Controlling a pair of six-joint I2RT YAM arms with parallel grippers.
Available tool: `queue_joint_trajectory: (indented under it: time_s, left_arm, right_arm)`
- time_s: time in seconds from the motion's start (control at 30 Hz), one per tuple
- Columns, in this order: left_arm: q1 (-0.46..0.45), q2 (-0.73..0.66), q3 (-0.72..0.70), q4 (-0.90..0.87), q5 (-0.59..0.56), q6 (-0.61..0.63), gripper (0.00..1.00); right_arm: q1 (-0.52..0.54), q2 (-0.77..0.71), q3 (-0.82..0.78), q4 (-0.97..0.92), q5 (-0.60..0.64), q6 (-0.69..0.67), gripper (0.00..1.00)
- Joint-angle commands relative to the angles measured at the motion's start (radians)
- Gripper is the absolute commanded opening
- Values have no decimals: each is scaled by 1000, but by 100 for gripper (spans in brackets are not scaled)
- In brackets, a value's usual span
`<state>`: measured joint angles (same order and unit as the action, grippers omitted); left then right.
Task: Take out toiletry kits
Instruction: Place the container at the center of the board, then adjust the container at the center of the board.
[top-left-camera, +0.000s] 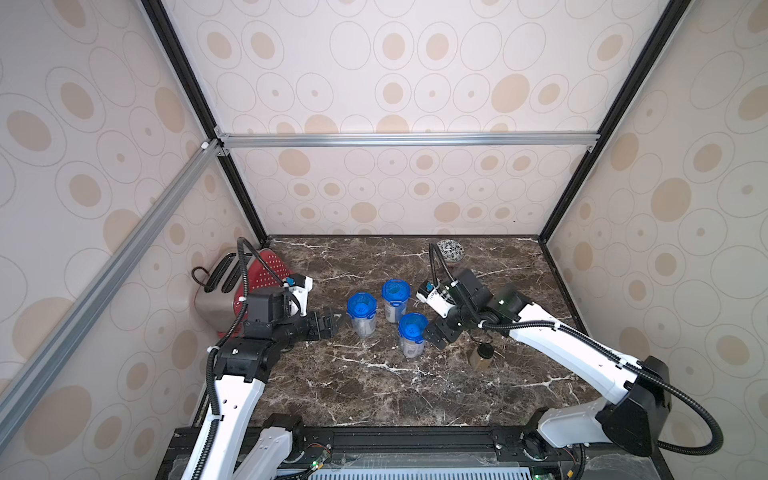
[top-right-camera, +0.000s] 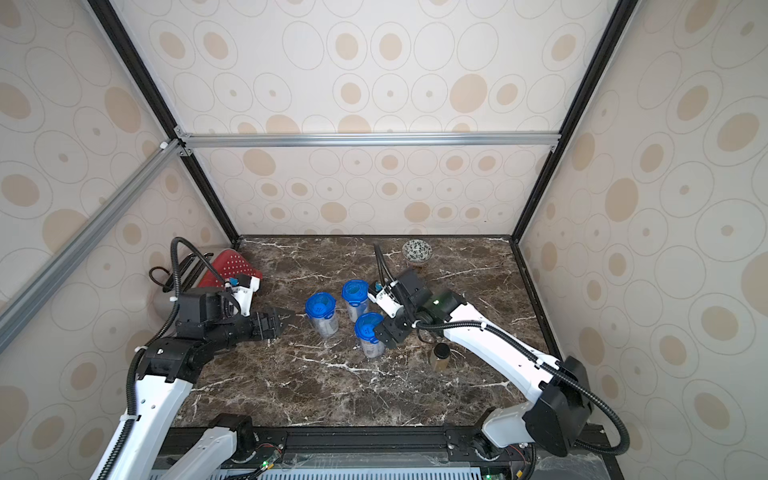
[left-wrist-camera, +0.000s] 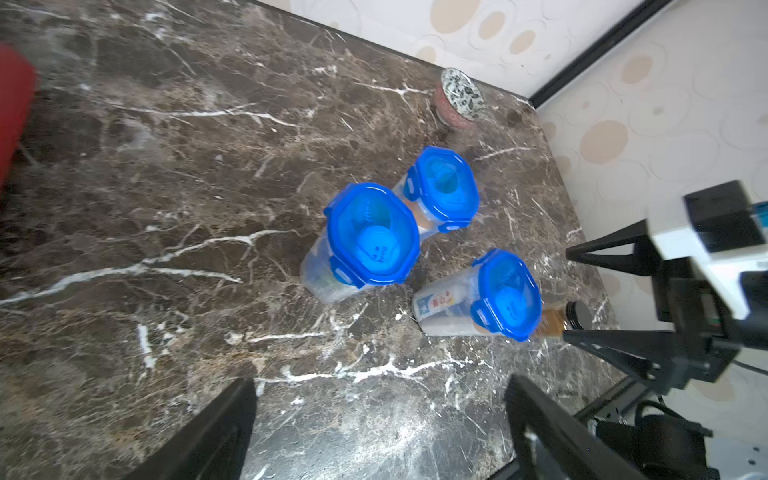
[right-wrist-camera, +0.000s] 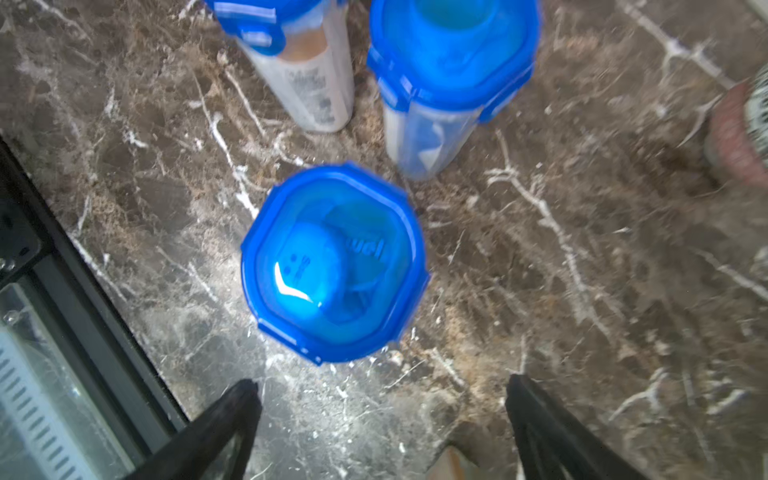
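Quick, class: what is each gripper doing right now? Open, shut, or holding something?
Left gripper: open, holding nothing.
Right gripper: open, holding nothing.

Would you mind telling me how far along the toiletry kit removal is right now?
Done: nothing yet; all three jars stand lidded, kits inside. In hand: nothing; left gripper and right gripper are open, the right near the front jar. Remaining: unclip lids, lift kits out.
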<state>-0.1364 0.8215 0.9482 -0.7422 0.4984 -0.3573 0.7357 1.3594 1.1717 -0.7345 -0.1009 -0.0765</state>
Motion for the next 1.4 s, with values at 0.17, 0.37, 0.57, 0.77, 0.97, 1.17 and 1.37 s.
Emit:
queue_joint_trajectory:
  time_s: [0.17, 0.37, 0.57, 0.77, 0.97, 1.17, 1.37]
  left_arm:
    - [-100, 75, 52, 56, -9, -38, 92]
    - [-102, 76, 37, 61, -16, -34, 92]
    - [-101, 74, 35, 48, -26, -22, 92]
    - [-102, 80, 35, 30, -41, -5, 92]
    - [-101, 87, 39, 30, -41, -4, 93]
    - [-102, 91, 46, 35, 2, -1, 92]
    - [-136, 101, 23, 171, 126, -80, 87]
  right_arm:
    - [9, -82, -195, 119, -239, 179, 87]
    - [33, -63, -210, 202, -313, 217, 85]
    - [54, -5, -160, 230, -313, 229, 84]
    - [70, 7, -159, 253, -329, 240, 84]
    - [85, 10, -171, 313, -380, 265, 84]
    - [88, -10, -177, 301, -348, 247, 84]
    - [87, -104, -230, 302, -311, 230, 85]
